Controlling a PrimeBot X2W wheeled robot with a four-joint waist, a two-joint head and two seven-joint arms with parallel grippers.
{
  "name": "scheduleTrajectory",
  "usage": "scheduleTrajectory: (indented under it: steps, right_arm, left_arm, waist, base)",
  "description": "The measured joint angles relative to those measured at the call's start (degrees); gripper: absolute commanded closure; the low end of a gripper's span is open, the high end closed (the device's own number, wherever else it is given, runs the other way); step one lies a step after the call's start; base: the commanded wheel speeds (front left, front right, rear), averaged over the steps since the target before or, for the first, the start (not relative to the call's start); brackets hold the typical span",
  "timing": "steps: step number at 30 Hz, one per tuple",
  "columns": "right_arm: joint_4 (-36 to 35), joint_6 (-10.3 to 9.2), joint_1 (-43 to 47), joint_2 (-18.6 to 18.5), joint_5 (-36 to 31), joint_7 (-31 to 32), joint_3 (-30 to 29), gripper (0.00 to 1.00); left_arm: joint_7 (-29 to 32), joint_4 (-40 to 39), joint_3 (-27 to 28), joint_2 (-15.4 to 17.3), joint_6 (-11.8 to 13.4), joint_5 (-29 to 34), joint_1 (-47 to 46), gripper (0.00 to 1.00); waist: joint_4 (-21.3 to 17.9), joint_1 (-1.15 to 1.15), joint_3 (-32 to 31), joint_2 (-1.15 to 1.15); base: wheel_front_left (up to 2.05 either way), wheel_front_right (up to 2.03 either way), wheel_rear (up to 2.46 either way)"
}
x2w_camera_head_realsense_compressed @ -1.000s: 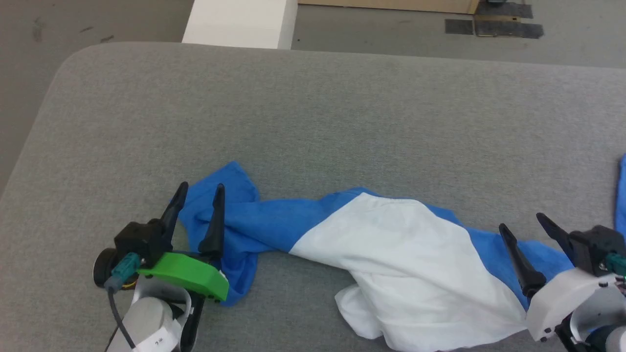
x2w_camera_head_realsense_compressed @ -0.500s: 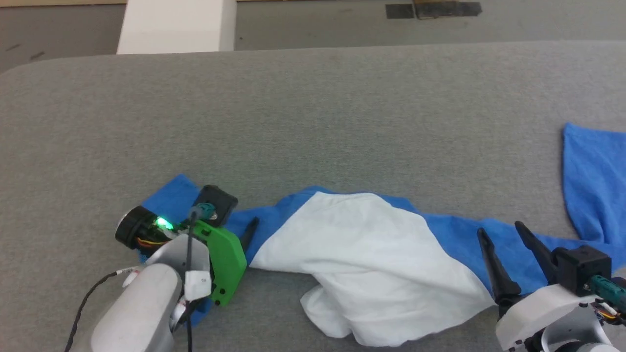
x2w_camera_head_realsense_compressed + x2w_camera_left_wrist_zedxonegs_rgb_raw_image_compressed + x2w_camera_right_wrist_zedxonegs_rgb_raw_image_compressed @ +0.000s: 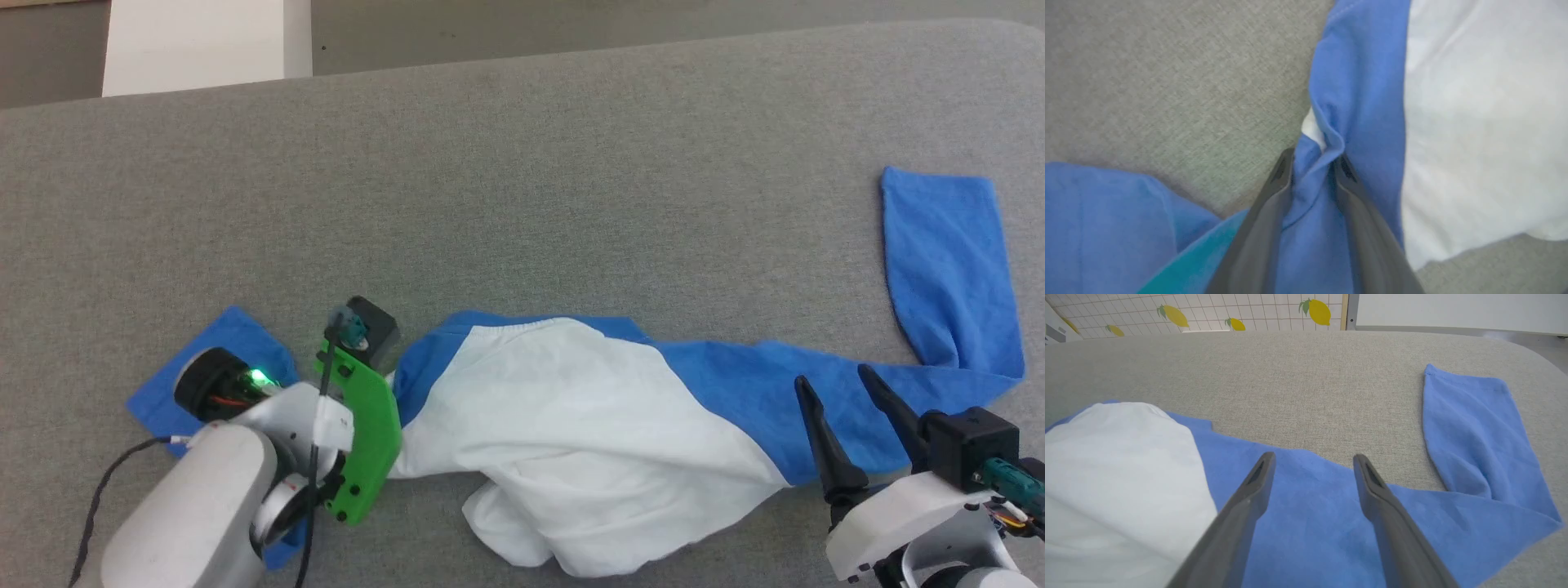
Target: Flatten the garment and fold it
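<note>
Crumpled white-and-blue long-sleeved raglan shirt (image 3: 588, 425) strung across grey fabric table (image 3: 522, 163). Left dark two-fingered gripper (image 3: 1312, 163) pinching blue shoulder fold (image 3: 1327, 134); right gripper (image 3: 831, 376) spread wide over blue sleeve (image 3: 735, 384), empty. Best next: clamp sleeve, pull apart evenly

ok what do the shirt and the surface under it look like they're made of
The garment: soft matte knit, likely cotton jersey; it drapes, wrinkles, and bunches where the left claw pinches it. The table: grey woven fabric covering, matte, with a fine visible weave; possibly padded, judging by its rounded edge.
</note>
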Motion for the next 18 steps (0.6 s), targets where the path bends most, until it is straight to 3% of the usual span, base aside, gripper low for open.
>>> scheduleTrajectory:
  steps: [9,18]
  right_arm:
    - [-0.3,0.0,-4.5,-5.3,-2.9,2.8,4.5,0.0]
    - [7.9,0.0,-15.1,-12.4,-0.8,18.4,11.6,0.0]
  left_arm:
    - [-3.8,-4.0,0.5,0.7,1.4,0.6,2.4,1.0]
    - [-14.4,-3.3,1.6,-1.4,2.0,2.6,1.0,1.0]
  waist:
    - [1.4,0.0,0.5,0.0]
    - [4.0,0.0,2.6,0.0]
  base:
    - [0.0,0.0,0.0]
    - [0.0,0.0,0.0]
